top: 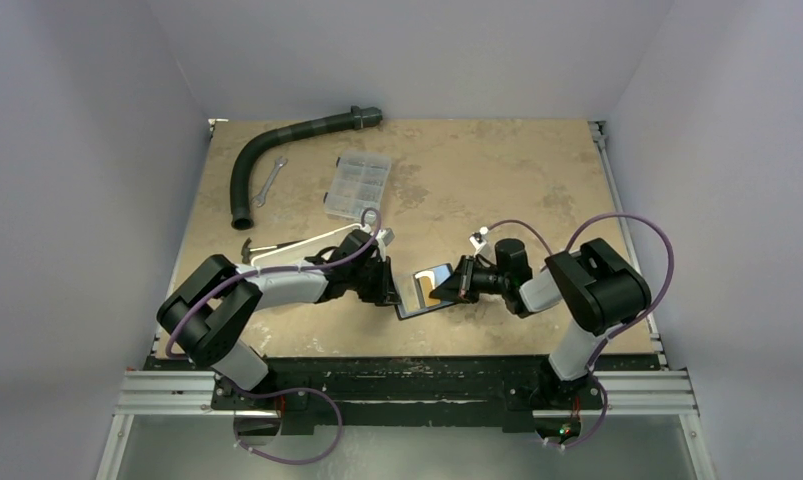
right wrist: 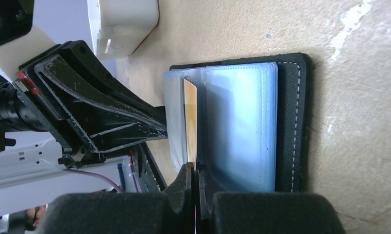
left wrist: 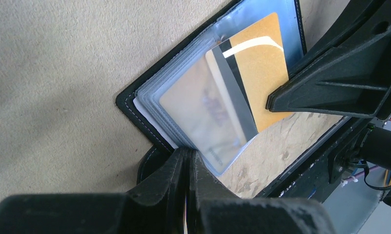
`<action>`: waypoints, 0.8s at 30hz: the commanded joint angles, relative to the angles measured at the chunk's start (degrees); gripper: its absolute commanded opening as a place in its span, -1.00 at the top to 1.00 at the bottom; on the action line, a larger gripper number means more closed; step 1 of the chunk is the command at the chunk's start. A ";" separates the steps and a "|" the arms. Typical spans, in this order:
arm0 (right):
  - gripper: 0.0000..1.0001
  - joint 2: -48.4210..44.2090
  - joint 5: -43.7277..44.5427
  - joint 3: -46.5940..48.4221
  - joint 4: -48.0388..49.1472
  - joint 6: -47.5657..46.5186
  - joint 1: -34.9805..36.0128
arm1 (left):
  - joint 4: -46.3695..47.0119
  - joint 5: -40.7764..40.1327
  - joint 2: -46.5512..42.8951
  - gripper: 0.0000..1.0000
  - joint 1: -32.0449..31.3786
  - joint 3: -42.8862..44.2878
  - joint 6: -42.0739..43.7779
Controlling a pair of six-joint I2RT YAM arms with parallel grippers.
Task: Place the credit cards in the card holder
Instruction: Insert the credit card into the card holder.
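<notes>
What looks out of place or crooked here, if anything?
The orange-yellow card, pinched by the right gripper, sits only partway inside a clear sleeve of the open card holder and slightly crooked to it. Nothing looks spilled or damaged.

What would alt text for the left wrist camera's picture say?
An open black card holder lies on a tan table, an orange card partly tucked under its clear sleeves. The right gripper pinches the card; the left gripper pinches the holder's near edge.
</notes>
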 commanded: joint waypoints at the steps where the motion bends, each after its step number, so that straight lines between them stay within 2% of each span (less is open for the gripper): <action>1: 1.00 2.59 -4.84 1.62 -2.98 -3.64 0.96 | -2.92 -4.10 3.36 1.00 0.09 0.20 3.12; 10: 1.00 5.34 -7.34 5.93 -10.11 -9.41 0.88 | -3.85 -5.00 3.56 1.00 0.12 0.61 4.79; 14: 1.00 7.17 -7.83 6.15 -7.80 -8.19 1.49 | -3.34 -4.76 3.59 1.00 0.05 0.61 4.65; 19: 0.99 8.37 -7.43 4.91 0.71 -2.24 3.20 | -2.67 -4.60 3.48 1.00 0.12 0.05 4.31; 21: 0.87 7.54 -6.69 4.72 -0.44 -3.05 3.22 | -2.64 -4.69 3.27 1.00 0.11 -0.15 4.32; 24: 0.66 4.97 -4.59 5.56 -7.16 -7.55 3.05 | -2.80 -4.75 2.89 1.00 0.10 -0.50 4.28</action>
